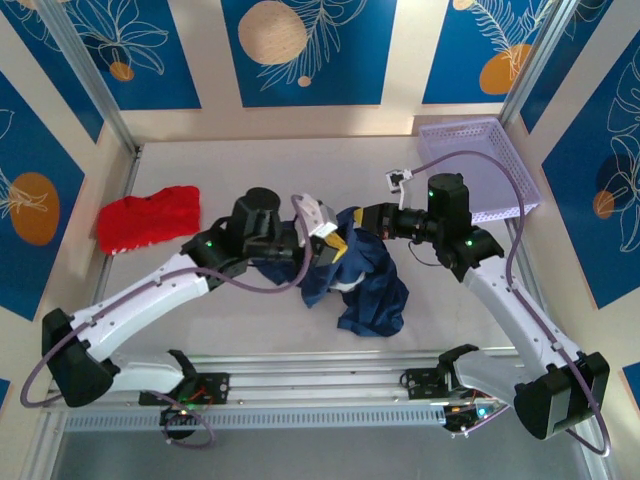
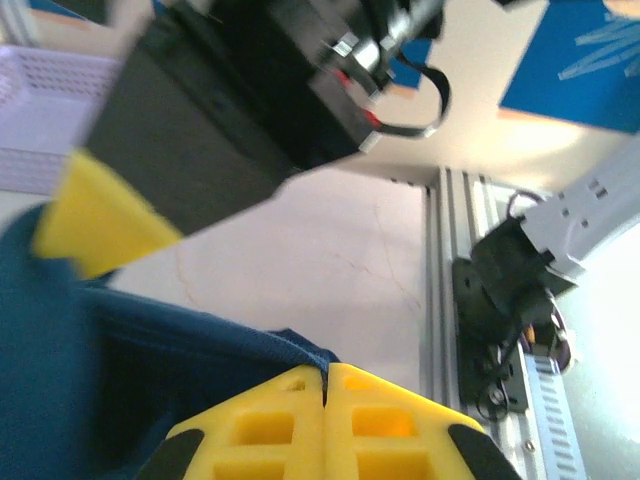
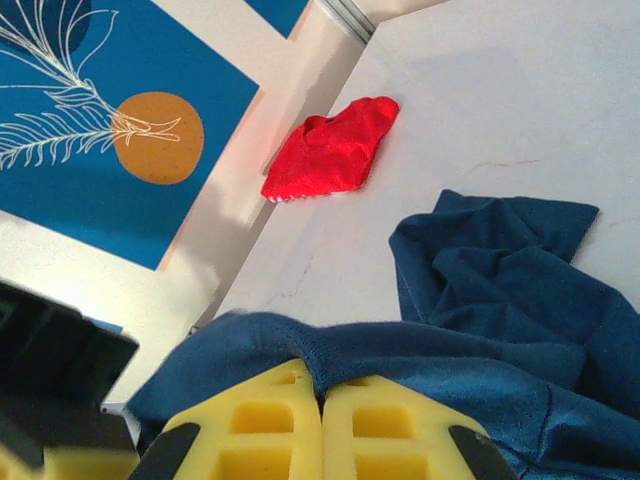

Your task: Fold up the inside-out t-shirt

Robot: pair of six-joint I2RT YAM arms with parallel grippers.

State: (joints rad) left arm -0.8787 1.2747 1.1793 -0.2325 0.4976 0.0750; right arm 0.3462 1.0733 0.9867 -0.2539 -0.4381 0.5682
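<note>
Red garment (image 1: 150, 218) sits far left, well apart from the work. Left gripper (image 2: 325, 378): jaws pinched tight on a hem of the inside-out t-shirt (image 1: 368, 290), which hangs bunched at table centre between both arms. Right gripper (image 3: 321, 385): likewise clamped on a hem edge. Lilac basket (image 1: 480, 170) far right. Risk: both bites look shallow, so pulling apart could slip the cloth, and the bunched fabric may spread twisted. No legible labels or writing.
</note>
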